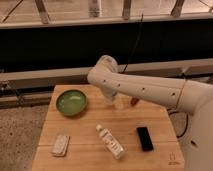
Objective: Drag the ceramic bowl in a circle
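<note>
Nearest the camera on the wooden desk [165,120] lie a small pale packet [60,145] at the left, a white bottle [110,142] on its side in the middle and a black phone [145,138] to the right, each well apart from the others. Farther back at the left sits the ceramic bowl [71,102], upright, glossy green and untouched. To its right the robot's white arm [150,90] reaches in from the right edge and bends downward, with the gripper [112,99] low over the desk's middle, near the bowl but apart from it; whether it is clenched or released cannot be told. A translucent cup [119,104] stands just beside it. A dark wall with metal rails [45,80] runs behind.
</note>
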You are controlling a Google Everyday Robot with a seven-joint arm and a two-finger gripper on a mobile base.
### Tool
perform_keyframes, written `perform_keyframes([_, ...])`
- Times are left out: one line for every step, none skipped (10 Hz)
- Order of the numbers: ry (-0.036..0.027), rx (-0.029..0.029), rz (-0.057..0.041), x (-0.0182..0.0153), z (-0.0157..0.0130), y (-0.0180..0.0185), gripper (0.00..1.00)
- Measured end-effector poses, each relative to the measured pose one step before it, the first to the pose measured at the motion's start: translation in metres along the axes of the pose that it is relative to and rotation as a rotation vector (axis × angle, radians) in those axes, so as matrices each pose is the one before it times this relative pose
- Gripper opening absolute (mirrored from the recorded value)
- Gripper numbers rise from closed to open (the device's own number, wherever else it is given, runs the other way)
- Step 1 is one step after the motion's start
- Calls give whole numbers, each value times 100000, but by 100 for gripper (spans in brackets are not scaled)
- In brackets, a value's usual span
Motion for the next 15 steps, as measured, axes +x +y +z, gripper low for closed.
perform_keyframes([-475,1356,-3279,-750,146,-965,80])
perform_keyframes([40,-61,-1694,-193,201,-253,80])
perform_keyframes([-26,68,-1065,-154,102,-153,80])
perform_keyframes([14,103,-1449,-3,124,-3,80])
perform_keyframes([-146,501,-1365,-198,183,-328,80])
perform_keyframes([-250,1061,-2234,-751,92,-944,80])
perform_keyframes([-175,729,-2138,-811,47,-957,80])
perform_keyframes([-284,1079,-2468,-605,207,-871,80])
perform_keyframes([-115,-185,-1619,-96,288,-80,80])
perform_keyframes([-136,-192,-1398,-21,216,79,80])
perform_keyframes([-434,268,-1383,-127,298,-70,80])
perform_keyframes([-908,561,-2259,-842,423,-688,80])
perform_keyframes([-691,492,-2194,-644,267,-635,80])
perform_keyframes([-458,231,-1932,-233,269,-262,80])
perform_keyframes([-366,-267,-1822,-174,359,-67,80])
